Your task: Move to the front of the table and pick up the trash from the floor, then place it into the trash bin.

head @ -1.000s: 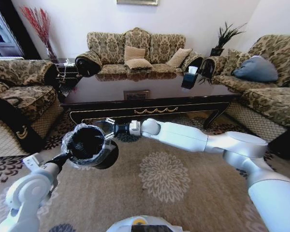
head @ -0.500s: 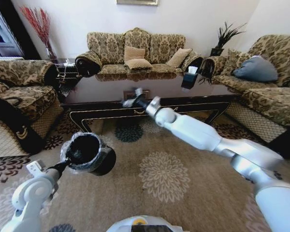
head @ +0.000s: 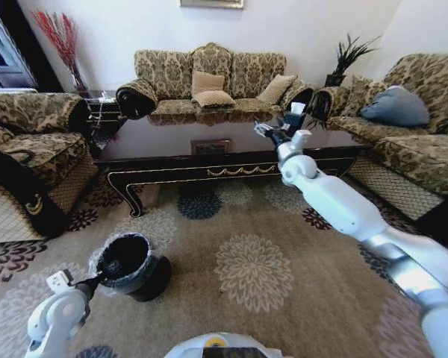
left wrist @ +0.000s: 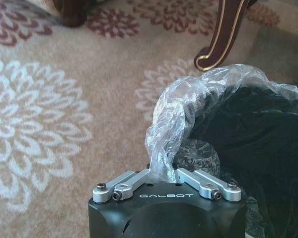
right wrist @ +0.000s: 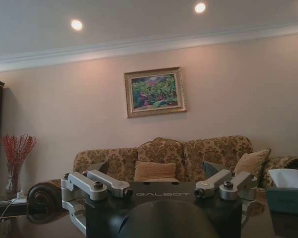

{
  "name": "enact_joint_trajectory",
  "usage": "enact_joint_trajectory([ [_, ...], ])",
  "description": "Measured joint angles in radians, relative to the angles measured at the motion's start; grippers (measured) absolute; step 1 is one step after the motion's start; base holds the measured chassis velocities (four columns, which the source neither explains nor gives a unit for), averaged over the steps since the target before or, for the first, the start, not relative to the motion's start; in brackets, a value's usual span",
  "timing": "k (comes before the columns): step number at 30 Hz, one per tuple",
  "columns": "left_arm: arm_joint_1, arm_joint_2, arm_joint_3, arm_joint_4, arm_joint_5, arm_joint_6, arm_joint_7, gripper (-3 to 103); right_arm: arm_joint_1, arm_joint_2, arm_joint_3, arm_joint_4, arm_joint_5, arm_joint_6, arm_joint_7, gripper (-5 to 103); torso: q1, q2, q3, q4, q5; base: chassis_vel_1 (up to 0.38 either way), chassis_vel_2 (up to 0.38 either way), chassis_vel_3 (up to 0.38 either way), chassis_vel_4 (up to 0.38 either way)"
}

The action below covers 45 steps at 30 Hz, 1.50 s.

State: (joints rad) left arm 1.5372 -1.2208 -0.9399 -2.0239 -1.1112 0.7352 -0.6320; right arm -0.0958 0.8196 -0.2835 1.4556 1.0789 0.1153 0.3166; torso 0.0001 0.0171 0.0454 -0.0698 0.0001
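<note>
Head view: the trash bin (head: 131, 265), round and black with a crinkled clear plastic bag (head: 104, 250) over its rim, stands on the patterned carpet (head: 254, 268) in front of the table (head: 224, 153), nearer the robot's left. The left gripper (head: 97, 280) is at the bin's near rim. In the left wrist view the left gripper (left wrist: 165, 171) has its fingers drawn together, pinching the bag-covered rim of the bin (left wrist: 248, 144); a curved, gold-trimmed table leg (left wrist: 223, 32) stands on the carpet beyond.

The right arm reaches forward and up; the right gripper (head: 272, 128) hangs above the glossy dark tabletop, close to the dark tissue box (head: 293, 119). In the right wrist view the right gripper (right wrist: 161, 191) has its fingers (right wrist: 97, 184) spread well apart with nothing between them; the floral sofa (right wrist: 161, 158), a framed painting (right wrist: 155, 91) and the tissue box (right wrist: 286, 196) lie beyond it.

No crumpled paper or bottle can be made out on the carpet.
</note>
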Motion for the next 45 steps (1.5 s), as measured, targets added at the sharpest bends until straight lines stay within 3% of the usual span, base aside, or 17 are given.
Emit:
enact_joint_trajectory([
  [11, -0.049, -0.010, 0.059, 0.044, 0.039, -0.015, 0.014, 0, -0.136, -0.114, 0.122, 0.078, -0.044, 0.017, -0.006, 100, 0.000, 0.000, 0.000, -0.0001, 0.0000, 0.000, 0.000, 0.000, 0.000],
  [13, -0.053, -0.012, 0.065, 0.041, 0.063, -0.032, 0.022, 6, -0.158, -0.130, 0.141, 0.090, -0.047, 0.018, -0.008, 100, 0.000, 0.000, 0.000, -0.0006, 0.0000, 0.000, 0.000, 0.000, 0.000],
  [17, -0.034, -0.016, 0.070, -0.012, 0.171, -0.107, 0.074, 26, -0.256, -0.177, 0.236, 0.132, -0.049, 0.026, -0.024, 100, 0.000, 0.000, 0.000, -0.0003, 0.0003, 0.000, 0.000, 0.000, 0.000],
  [18, -0.034, -0.016, 0.070, -0.012, 0.171, -0.107, 0.074, 26, -0.256, -0.177, 0.236, 0.132, -0.049, 0.026, -0.024, 100, 0.000, 0.000, 0.000, -0.0003, 0.0003, 0.000, 0.000, 0.000, 0.000],
  [21, 0.027, -0.029, 0.049, -0.108, 0.239, -0.178, 0.136, 38, -0.320, -0.204, 0.305, 0.165, -0.049, 0.037, -0.025, 100, 0.000, 0.000, 0.000, -0.0001, 0.0002, 0.000, 0.000, 0.000, 0.000],
  [23, 0.036, -0.031, 0.045, -0.122, 0.250, -0.194, 0.145, 43, -0.328, -0.208, 0.314, 0.171, -0.049, 0.038, -0.024, 100, 0.000, 0.000, 0.000, -0.0001, 0.0001, 0.000, 0.000, 0.000, 0.000],
  [25, 0.097, -0.042, 0.010, -0.221, 0.349, -0.314, 0.207, 54, -0.404, -0.237, 0.396, 0.230, -0.057, 0.038, -0.017, 100, 0.000, 0.000, 0.000, 0.0001, 0.0003, 0.000, 0.000, 0.000, 0.000],
  [26, 0.114, -0.044, -0.004, -0.256, 0.387, -0.358, 0.227, 54, -0.443, -0.251, 0.440, 0.264, -0.059, 0.037, -0.017, 100, 0.000, 0.000, 0.000, 0.0002, 0.0004, 0.000, 0.000, 0.000, 0.000],
  [27, 0.114, -0.044, -0.004, -0.256, 0.387, -0.358, 0.227, 54, -0.443, -0.251, 0.440, 0.264, -0.059, 0.037, -0.017, 100, 0.000, 0.000, 0.000, 0.0002, 0.0004, 0.000, 0.000, 0.000, 0.000],
  [30, 0.144, -0.042, -0.033, -0.345, 0.445, -0.452, 0.277, 70, -0.592, -0.280, 0.582, 0.388, -0.077, 0.025, 0.034, 100, 0.000, 0.000, 0.000, -0.0015, -0.0002, 0.000, 0.000, 0.000, 0.000],
  [32, 0.163, -0.048, -0.043, -0.374, 0.466, -0.479, 0.295, 76, -0.645, -0.280, 0.621, 0.433, -0.087, 0.022, 0.062, 100, 0.000, 0.000, 0.000, -0.0013, -0.0001, 0.000, 0.000, 0.000, 0.000],
  [35, 0.234, -0.095, -0.048, -0.429, 0.596, -0.559, 0.374, 92, -0.798, -0.250, 0.735, 0.544, -0.121, 0.008, 0.093, 100, 0.000, 0.000, 0.000, 0.0005, 0.0001, 0.000, 0.000, 0.000, 0.000],
  [36, 0.234, -0.095, -0.048, -0.429, 0.596, -0.559, 0.374, 92, -0.798, -0.250, 0.735, 0.544, -0.121, 0.008, 0.093, 100, 0.000, 0.000, 0.000, 0.0005, 0.0001, 0.000, 0.000, 0.000, 0.000],
  [37, 0.254, -0.115, -0.040, -0.442, 0.646, -0.581, 0.406, 92, -0.851, -0.235, 0.772, 0.576, -0.143, 0.007, 0.087, 100, 0.000, 0.000, 0.000, 0.0005, -0.0003, 0.000, 0.000, 0.000, 0.000],
  [39, 0.267, -0.141, -0.022, -0.454, 0.688, -0.602, 0.446, 98, -0.932, -0.209, 0.814, 0.609, -0.193, 0.026, 0.070, 100, 0.000, 0.000, 0.000, -0.0005, -0.0001, 0.000, 0.000, 0.000, 0.000],
  [41, 0.267, -0.151, -0.014, -0.456, 0.694, -0.613, 0.462, 100, -0.963, -0.196, 0.824, 0.617, -0.217, 0.049, 0.061, 100, 0.000, 0.000, 0.000, -0.0006, -0.0001, 0.000, 0.000, 0.000, 0.000],
  [45, 0.297, -0.210, 0.015, -0.456, 0.745, -0.724, 0.530, 100, -1.160, -0.098, 0.901, 0.673, -0.312, 0.120, -0.043, 100, 0.000, 0.000, 0.000, -0.0003, 0.0000, 0.000, 0.000, 0.000, 0.000],
])
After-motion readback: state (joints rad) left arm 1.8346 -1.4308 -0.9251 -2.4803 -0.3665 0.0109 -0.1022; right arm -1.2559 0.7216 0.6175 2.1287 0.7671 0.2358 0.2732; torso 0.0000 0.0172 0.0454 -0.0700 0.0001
